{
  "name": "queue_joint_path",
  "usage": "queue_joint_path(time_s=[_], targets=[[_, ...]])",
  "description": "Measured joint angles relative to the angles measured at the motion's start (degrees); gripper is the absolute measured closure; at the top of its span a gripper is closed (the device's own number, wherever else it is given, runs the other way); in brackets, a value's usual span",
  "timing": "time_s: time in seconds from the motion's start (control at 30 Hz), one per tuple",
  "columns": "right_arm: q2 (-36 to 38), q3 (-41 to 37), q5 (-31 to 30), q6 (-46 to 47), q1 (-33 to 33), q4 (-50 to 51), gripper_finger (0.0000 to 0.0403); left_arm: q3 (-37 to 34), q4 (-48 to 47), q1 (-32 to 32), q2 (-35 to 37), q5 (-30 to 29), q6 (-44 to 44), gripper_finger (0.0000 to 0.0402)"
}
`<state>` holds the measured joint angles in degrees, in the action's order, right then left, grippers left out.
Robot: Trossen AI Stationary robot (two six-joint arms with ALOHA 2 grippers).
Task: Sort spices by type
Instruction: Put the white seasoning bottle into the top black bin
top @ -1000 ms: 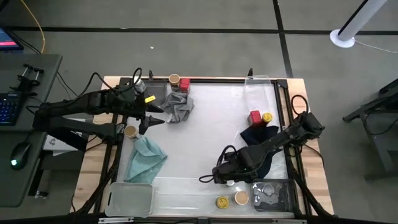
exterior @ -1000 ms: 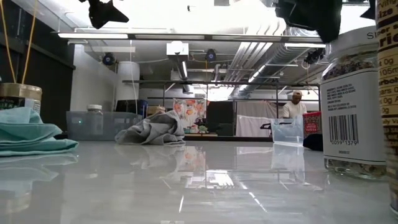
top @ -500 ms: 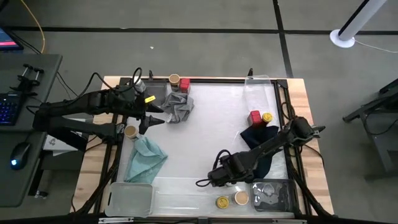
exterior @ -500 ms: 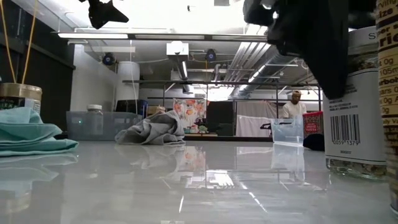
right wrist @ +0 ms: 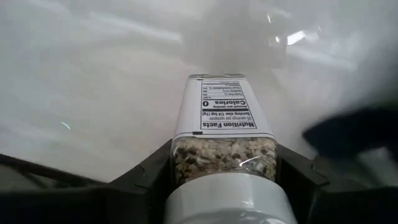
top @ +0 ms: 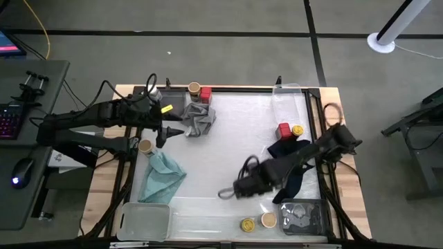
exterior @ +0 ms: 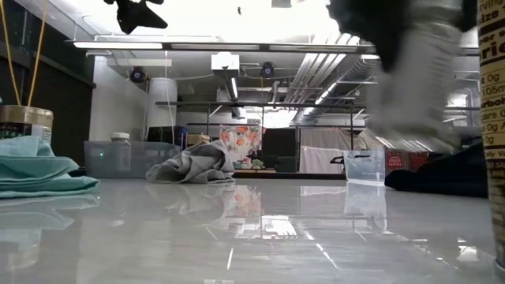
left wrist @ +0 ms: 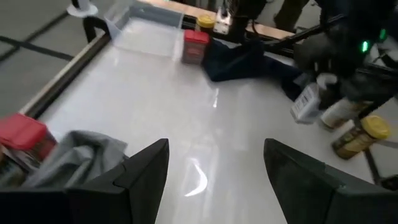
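Observation:
My right gripper [top: 228,191] hangs over the table's near middle, shut on a white-lidded spice jar [right wrist: 222,124]; the low view shows this jar [exterior: 414,79] as a blur above the table. My left gripper [top: 166,131] waits open near the far left, beside the grey cloth [top: 197,119]. A tan-lidded jar [top: 145,146] stands by the teal cloth [top: 163,176]. A red tin [top: 283,130] and a yellow-lidded jar [top: 297,129] stand at the right. A tan-lidded jar [top: 194,88] and a red tin [top: 205,93] are at the far edge. Two jars [top: 247,225] [top: 268,220] stand at the near edge. My right gripper pinches the jar's glass body just below the white lid [right wrist: 224,152], one finger [right wrist: 146,177] on each side. The jar lies along the fingers, lid end toward the wrist and its bottom pointing away. It is lifted clear of the table and tilted.
A navy cloth [top: 291,155] lies under the right arm. Clear trays sit at the near left [top: 145,221], near right [top: 304,214] and far right [top: 291,97]. Another labelled jar [exterior: 493,134] stands close at the low view's right edge. A bin [exterior: 126,158] stands far back.
My right gripper came down over the white-lidded jar that stood near the near edge, then rose with it and shifted slightly toward the table's far-left. The jar went from upright on the table to lifted clear and tilted.

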<state>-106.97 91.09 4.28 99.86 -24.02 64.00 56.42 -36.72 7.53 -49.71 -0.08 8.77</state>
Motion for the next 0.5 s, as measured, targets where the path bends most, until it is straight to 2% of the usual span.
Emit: queue_joint_path(time_s=[0.23,0.37,0.5], targets=[[9.8,5.4,-15.2,-11.9,11.9,14.6,0.0212,0.0,4.4,0.0,-1.1,-5.3,-4.0,0.0151],[14.6,5.5,-21.4,-24.3,24.1,18.7,0.0212,0.1,6.9,0.0,-3.9,-6.4,-3.4,0.0151],[16.5,4.0,-23.0,-40.5,39.5,18.0,0.0212,0.1,9.3,0.2,-8.5,-6.9,-2.0,0.0151]])
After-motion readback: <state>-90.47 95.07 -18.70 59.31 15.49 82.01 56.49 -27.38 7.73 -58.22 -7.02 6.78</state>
